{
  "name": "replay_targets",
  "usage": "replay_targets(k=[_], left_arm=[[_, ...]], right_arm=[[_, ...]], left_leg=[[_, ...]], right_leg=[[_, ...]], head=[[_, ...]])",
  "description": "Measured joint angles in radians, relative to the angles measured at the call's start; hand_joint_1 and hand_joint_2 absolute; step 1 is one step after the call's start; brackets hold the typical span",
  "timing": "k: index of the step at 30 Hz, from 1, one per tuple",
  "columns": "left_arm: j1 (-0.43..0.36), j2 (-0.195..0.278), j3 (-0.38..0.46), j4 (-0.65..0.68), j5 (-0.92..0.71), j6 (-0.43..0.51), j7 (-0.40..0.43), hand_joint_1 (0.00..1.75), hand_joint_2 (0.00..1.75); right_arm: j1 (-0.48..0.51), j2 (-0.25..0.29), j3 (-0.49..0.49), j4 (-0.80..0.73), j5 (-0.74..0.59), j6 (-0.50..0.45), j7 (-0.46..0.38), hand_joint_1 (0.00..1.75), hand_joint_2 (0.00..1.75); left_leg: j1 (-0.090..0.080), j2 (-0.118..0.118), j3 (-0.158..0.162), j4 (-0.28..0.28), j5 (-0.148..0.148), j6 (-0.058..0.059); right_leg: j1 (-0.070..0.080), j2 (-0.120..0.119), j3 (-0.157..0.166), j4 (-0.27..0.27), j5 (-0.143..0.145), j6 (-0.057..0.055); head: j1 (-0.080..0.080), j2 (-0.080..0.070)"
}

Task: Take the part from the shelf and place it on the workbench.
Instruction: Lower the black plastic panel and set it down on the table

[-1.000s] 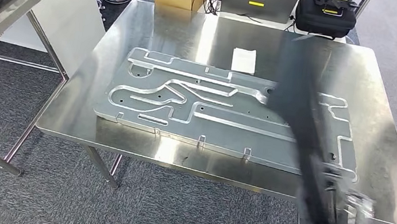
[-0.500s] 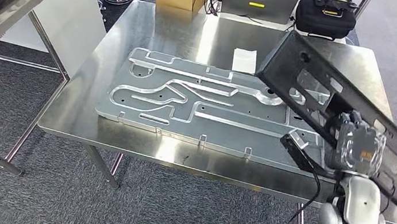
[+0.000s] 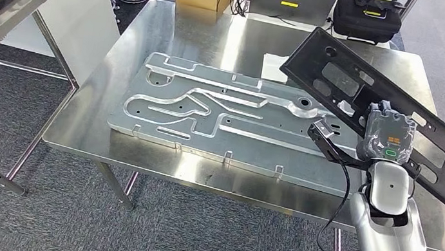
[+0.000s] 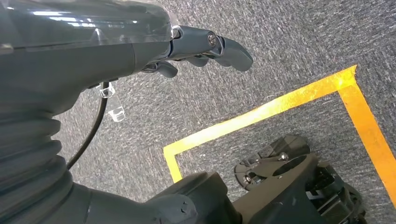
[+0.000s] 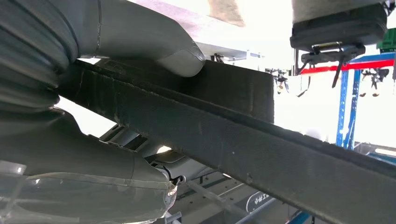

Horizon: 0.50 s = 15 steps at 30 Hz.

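While the steel workbench (image 3: 156,19) carries a grooved aluminium plate (image 3: 208,114) at its centre, the long black part (image 3: 342,83) hangs tilted above the workbench's right side, clamped in the right hand (image 3: 389,139); the left hand (image 4: 205,46), fingers loosely apart, holds nothing over carpet

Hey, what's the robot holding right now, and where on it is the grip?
The right hand holds the long black part near its middle, along the lower edge.

Steel workbench (image 3: 174,28) carries large machined aluminium plate (image 3: 208,114); small white paper (image 3: 273,59) beyond it.
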Motion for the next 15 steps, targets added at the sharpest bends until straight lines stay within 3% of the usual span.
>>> replay_targets(k=[5, 10, 15], left_arm=[[-0.005, -0.011, -0.019, 0.000, -0.016, -0.005, 0.000, 0.00, 1.75], [-0.006, -0.021, -0.036, 0.000, -0.023, -0.007, 0.000, 0.00, 1.75], [-0.011, -0.024, -0.049, 0.000, -0.027, -0.019, 0.010, 0.00, 1.75]], right_arm=[[-0.040, 0.001, 0.047, 0.068, -0.038, 0.070, -0.110, 1.75, 1.75], [-0.081, 0.009, 0.136, 0.153, -0.053, 0.113, -0.165, 1.75, 1.75], [-0.129, 0.068, 0.265, 0.290, -0.067, 0.122, -0.186, 1.75, 1.75]], left_leg=[[0.000, 0.000, -0.001, 0.000, 0.000, 0.000], [0.000, -0.002, -0.002, 0.000, 0.001, 0.000], [0.000, -0.002, -0.001, 0.000, 0.002, -0.001]], right_leg=[[0.000, 0.000, 0.000, 0.000, 0.000, 0.000], [0.000, -0.002, -0.001, 0.000, 0.000, 0.000], [0.001, -0.001, -0.002, 0.000, 0.000, 0.000]], head=[[0.000, 0.000], [0.000, 0.000], [0.000, 0.000]])
